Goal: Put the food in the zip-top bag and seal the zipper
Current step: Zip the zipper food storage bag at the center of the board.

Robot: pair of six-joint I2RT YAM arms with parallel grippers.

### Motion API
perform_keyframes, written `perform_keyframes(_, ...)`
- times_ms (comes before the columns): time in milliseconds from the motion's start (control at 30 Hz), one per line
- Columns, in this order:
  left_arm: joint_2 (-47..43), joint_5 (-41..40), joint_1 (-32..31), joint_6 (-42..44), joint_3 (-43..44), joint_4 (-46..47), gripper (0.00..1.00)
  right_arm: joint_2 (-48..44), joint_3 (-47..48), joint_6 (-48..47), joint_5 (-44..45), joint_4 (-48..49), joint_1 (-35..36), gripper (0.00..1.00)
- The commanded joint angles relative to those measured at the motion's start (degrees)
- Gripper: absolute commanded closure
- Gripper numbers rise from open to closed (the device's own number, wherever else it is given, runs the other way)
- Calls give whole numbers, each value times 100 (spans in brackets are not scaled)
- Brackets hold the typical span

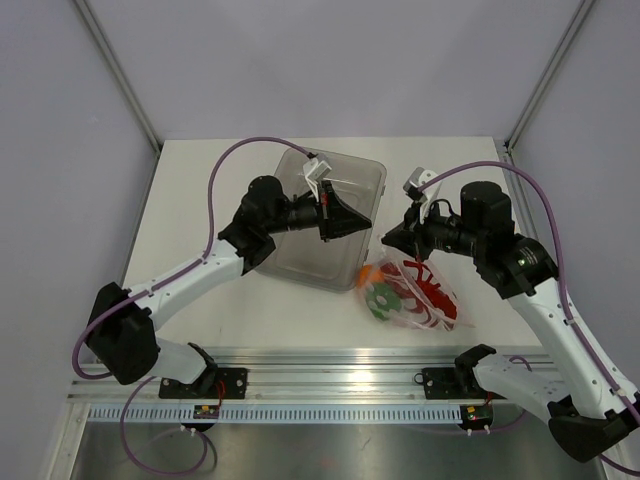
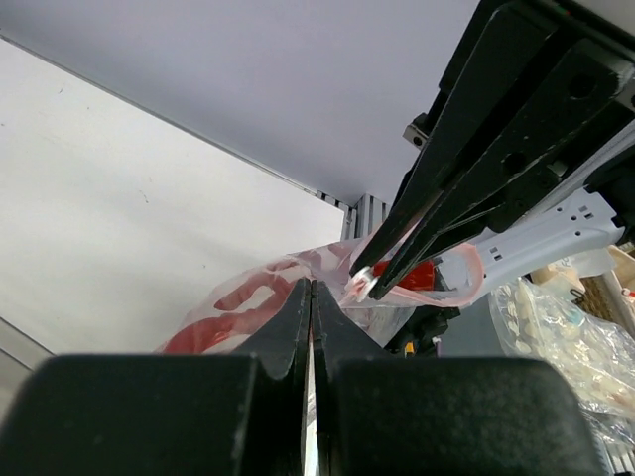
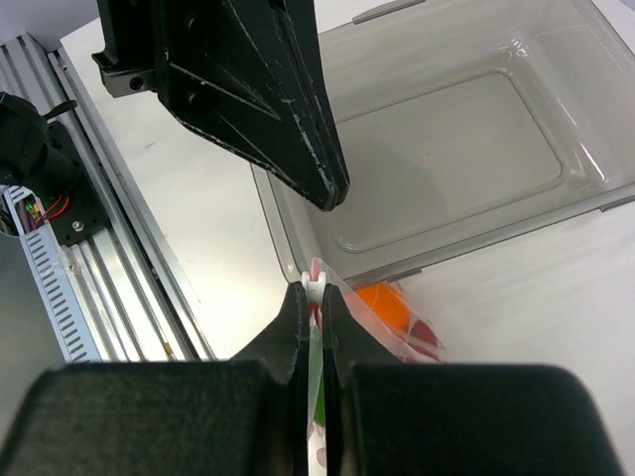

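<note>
**Both claws closed, the right one pinching the bag's mouth**

We see the right claw (image 3: pixel 313 290) with its fingers clamped on the mouth edge of the floppy clear plastic zip-top bag (image 1: pixel 425 310), at the thin pinkish zipper strip (image 2: pixel 476 276). The left claw (image 2: pixel 312 290) has its fingers pressed together, with nothing between them that we can make out. In the right wrist view it hangs at the upper left, apart from the bag. In the top view the bag lies right of centre on the white tabletop (image 1: pixel 200 190), just beside the rigid clear rectangular tray (image 1: pixel 300 262). It holds the long red toy lobster (image 1: pixel 440 298), the small round orange fruit (image 1: pixel 368 272) and the glossy green bell pepper (image 1: pixel 381 300).
</note>
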Motion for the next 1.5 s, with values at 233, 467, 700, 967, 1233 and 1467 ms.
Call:
perform_keyframes(233,386,1820,17,683,712,-365,38,39,255,-146,-143,82,53,100)
perform_keyframes(467,588,2490,26,1606,984,-1236,41,13,290,-306,-320,-14,53,100)
perform_keyframes(700,948,2727,26,1309,1151,-957,41,48,325,-218,-434,56,53,100)
perform_keyframes(967,1080,2727,-36,449,985,220,49,101,343,-182,-548,117,53,100)
perform_keyframes(1233,1159,2991,-106,-63,940,890,83,118,317,-121,-522,152,53,100)
perform_keyframes(1467,1116,2983,-106,393,993,249,69,39,299,-77,-469,179,62,100)
